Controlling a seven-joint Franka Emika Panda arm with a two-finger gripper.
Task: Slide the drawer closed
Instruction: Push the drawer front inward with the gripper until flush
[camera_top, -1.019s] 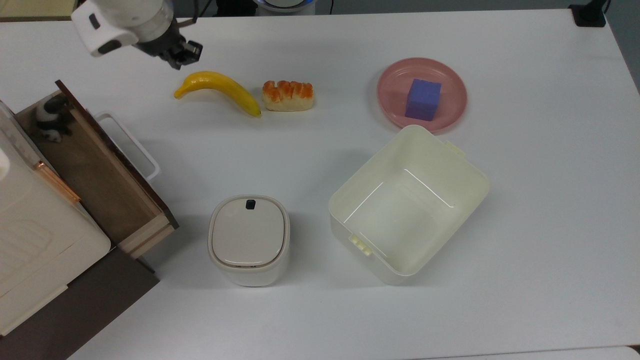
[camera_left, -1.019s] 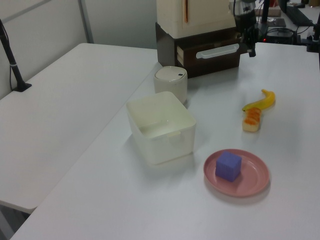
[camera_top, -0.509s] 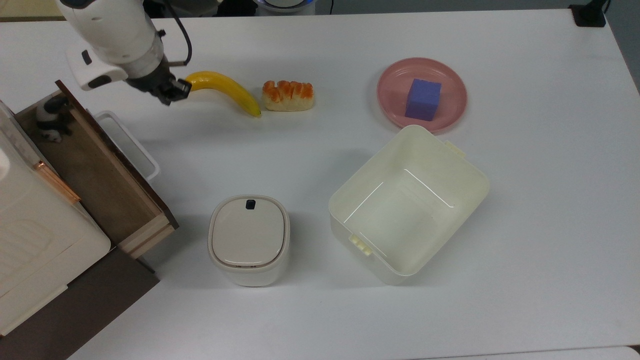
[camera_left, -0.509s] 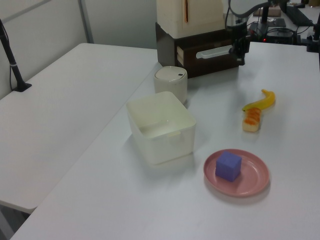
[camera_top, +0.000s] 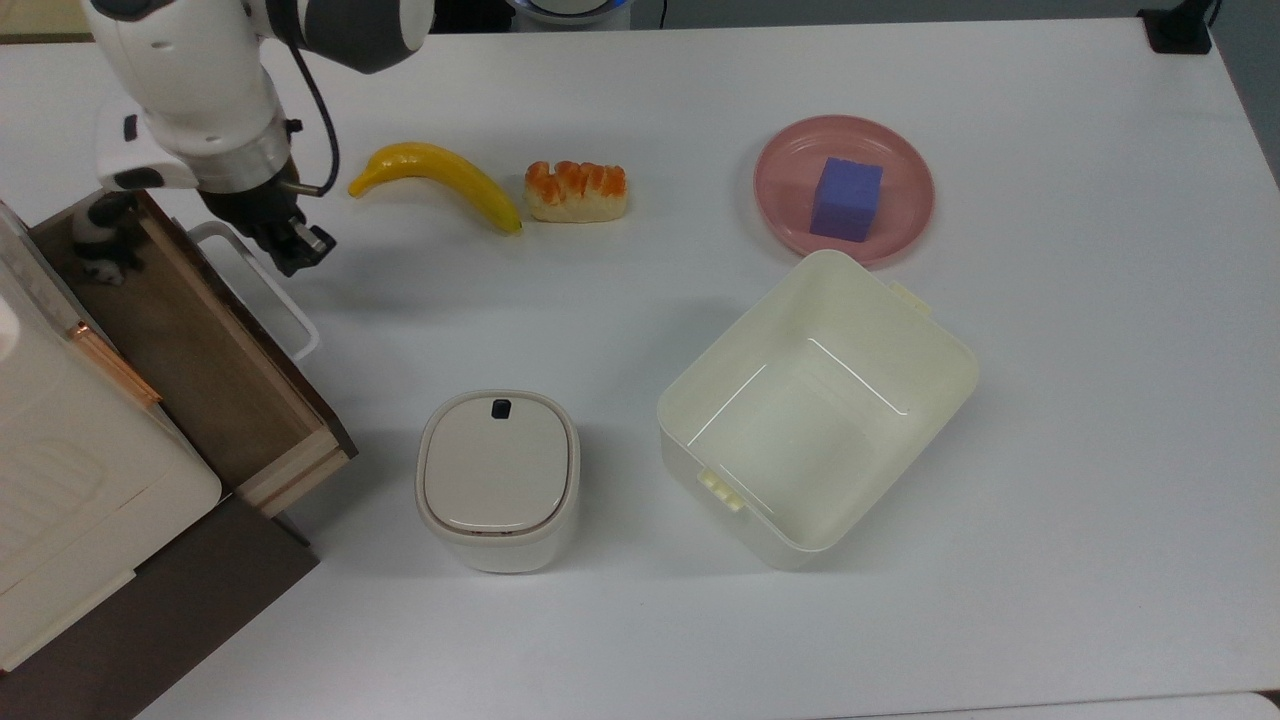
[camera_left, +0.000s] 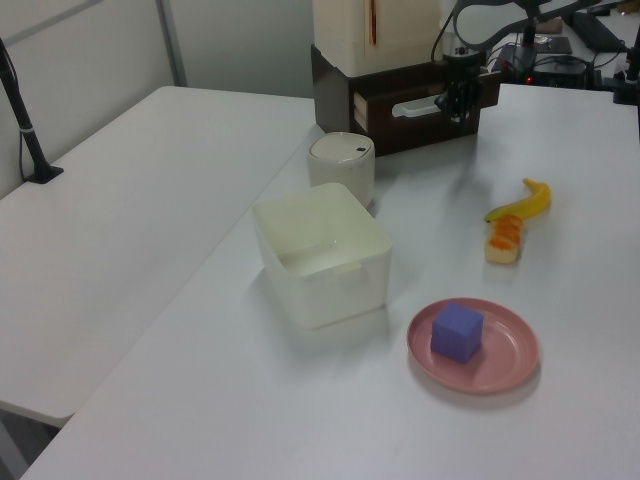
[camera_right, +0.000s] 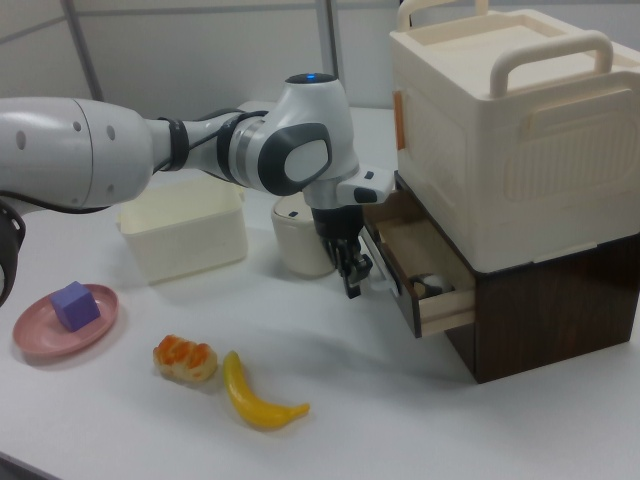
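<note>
Moved since the earlier frame: gripper (camera_top: 303, 250), from above the banana (camera_top: 437, 178) to the white loop handle (camera_top: 262, 291) of the drawer (camera_top: 190, 340), fingers drawn narrow, holding nothing. Drawer: pulled open from the dark brown cabinet (camera_right: 560, 310) at the top view's left edge, small black-and-white toy (camera_top: 100, 240) inside. Lidded white container (camera_top: 497, 480) stands near the drawer's front corner.
</note>
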